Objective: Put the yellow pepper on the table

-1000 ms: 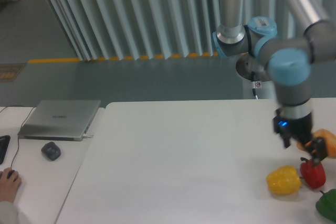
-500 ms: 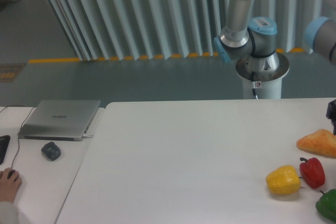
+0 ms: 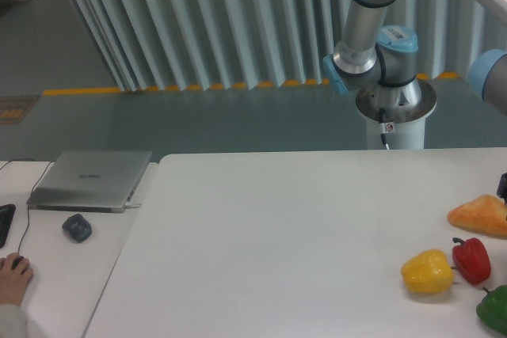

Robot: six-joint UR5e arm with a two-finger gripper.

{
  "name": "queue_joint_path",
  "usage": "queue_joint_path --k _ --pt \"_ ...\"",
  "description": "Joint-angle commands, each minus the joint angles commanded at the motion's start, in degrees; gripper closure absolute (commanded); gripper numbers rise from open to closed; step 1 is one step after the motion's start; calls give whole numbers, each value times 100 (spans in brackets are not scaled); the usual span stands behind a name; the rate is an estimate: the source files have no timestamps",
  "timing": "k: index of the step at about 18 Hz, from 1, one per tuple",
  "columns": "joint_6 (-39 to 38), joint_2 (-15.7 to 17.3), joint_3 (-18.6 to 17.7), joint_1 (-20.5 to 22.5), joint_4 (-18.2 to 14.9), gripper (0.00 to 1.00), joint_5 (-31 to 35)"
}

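Note:
The yellow pepper [image 3: 428,271] rests on the white table [image 3: 269,235] near its front right, standing free with nothing touching it from above. Its right side is close against a red pepper [image 3: 472,260]. Only a dark sliver of the arm's tool [image 3: 504,186] shows at the right edge of the camera view, above and to the right of the peppers. The gripper's fingers are outside the frame.
A pale orange wedge-shaped lump [image 3: 479,215] lies behind the red pepper, and a green pepper [image 3: 495,309] sits at the bottom right corner. The robot's base [image 3: 394,108] stands behind the table. On the left desk are a laptop [image 3: 91,180], a mouse [image 3: 77,228] and a person's hand [image 3: 12,271].
The arm has swung away to the right, from just above the red pepper to almost out of frame. The yellow pepper and the other vegetables have stayed in place.

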Motion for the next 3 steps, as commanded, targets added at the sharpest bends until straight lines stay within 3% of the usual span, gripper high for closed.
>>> queue_joint_path --k 3 --pt "0 9 0 0 0 0 -27"
